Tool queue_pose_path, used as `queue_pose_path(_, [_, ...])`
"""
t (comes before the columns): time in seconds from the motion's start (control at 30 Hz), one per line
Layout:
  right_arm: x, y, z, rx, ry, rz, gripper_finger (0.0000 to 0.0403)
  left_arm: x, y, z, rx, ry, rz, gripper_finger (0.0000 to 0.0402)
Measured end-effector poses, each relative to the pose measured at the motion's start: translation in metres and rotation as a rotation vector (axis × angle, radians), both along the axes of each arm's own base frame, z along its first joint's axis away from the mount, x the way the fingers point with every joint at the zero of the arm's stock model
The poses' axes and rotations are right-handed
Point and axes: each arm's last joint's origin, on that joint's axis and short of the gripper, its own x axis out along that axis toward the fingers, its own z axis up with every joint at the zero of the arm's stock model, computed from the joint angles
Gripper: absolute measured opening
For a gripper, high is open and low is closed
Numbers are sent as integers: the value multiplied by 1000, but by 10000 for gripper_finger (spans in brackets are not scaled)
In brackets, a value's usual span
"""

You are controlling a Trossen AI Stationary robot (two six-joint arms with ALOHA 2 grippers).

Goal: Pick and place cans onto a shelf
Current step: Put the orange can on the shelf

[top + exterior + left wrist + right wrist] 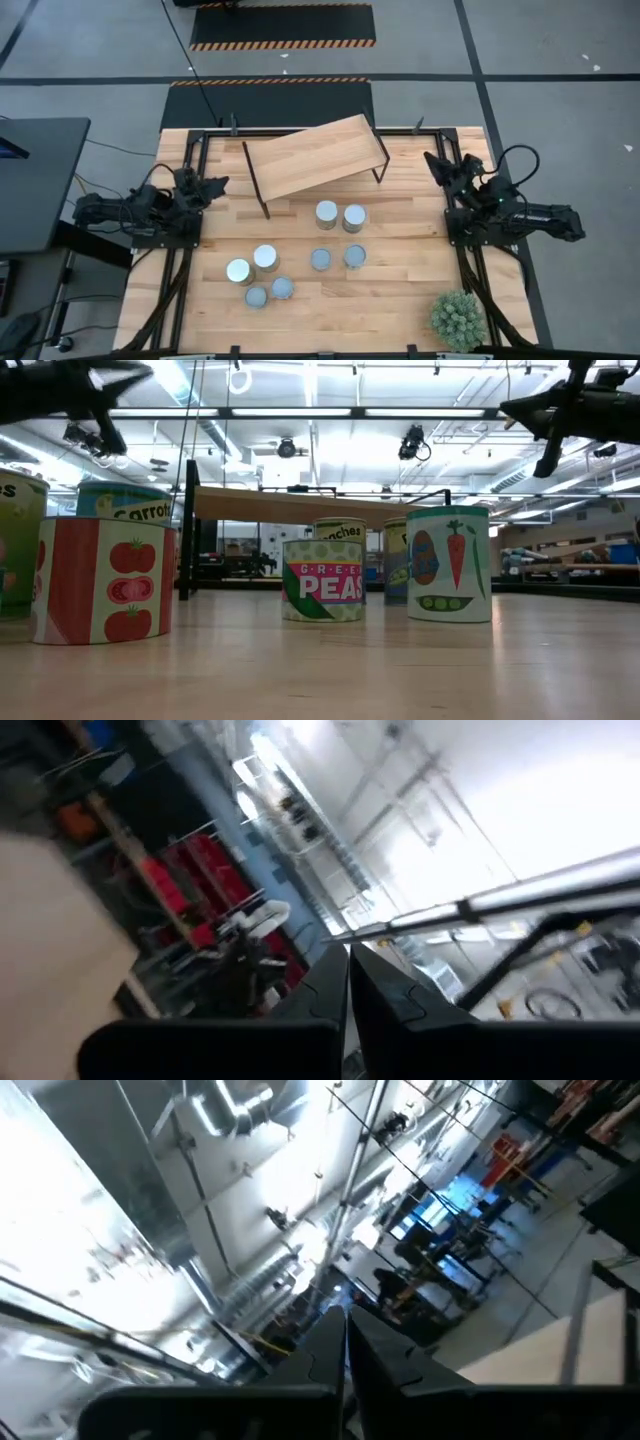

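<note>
8 cans stand on the wooden table [400, 300] and none is on the shelf [315, 155], so I judge the task has not really started: all 8 placements are left.

The table is the largest thing. On it, at the far side, stands the shelf, a light-wood board on a thin black frame, turned at an angle, and its top is bare.

In front of the shelf the cans form 3 small groups. 2 larger silvery tops [327, 213] stand side by side just in front of the shelf. A little nearer, 2 smaller blue-grey tops [321, 259] stand close together. To the left are 4 more cans [265, 257], packed together. In the low view their labels show tomatoes [103, 582], green peas [322, 581] and a carrot [448, 563].

A green spiky plant [458, 319] sits at the near right corner, well apart from the cans.

The left gripper [213, 185] waits at the left edge of the table, raised, beside the shelf's left legs. In the left wrist view its fingers [322, 992] are pressed together and hold nothing.

The right gripper [436, 163] waits at the right edge, near the shelf's right end. Its fingers [325, 1342] are also closed together, empty, touching no can.
</note>
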Motion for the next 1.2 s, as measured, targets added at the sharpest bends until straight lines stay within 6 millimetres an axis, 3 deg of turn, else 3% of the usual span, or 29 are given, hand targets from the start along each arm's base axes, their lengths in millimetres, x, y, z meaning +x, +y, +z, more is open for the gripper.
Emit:
queue_pose_path(0.27, [-6, -1, 8, 185, -247, 78, 23, 4, -1, 39, 162, 167, 43, 23])
queue_pose_path(0.5, [-7, 2, 30, 72, -195, 115, 23, 15, -7, 71, 291, 320, -97, 23])
queue_pose_path(0.67, [-2, 3, 44, 19, -149, 135, 23, 21, -9, 94, 387, 351, -101, 28])
queue_pose_path(0.93, [7, 4, 73, -49, -78, 210, 23, 22, -9, 130, 437, 321, -69, 95])
queue_pose_path(1.2, [18, 4, 113, -90, 124, 217, 23, 18, -12, 165, 537, 387, -197, 141])
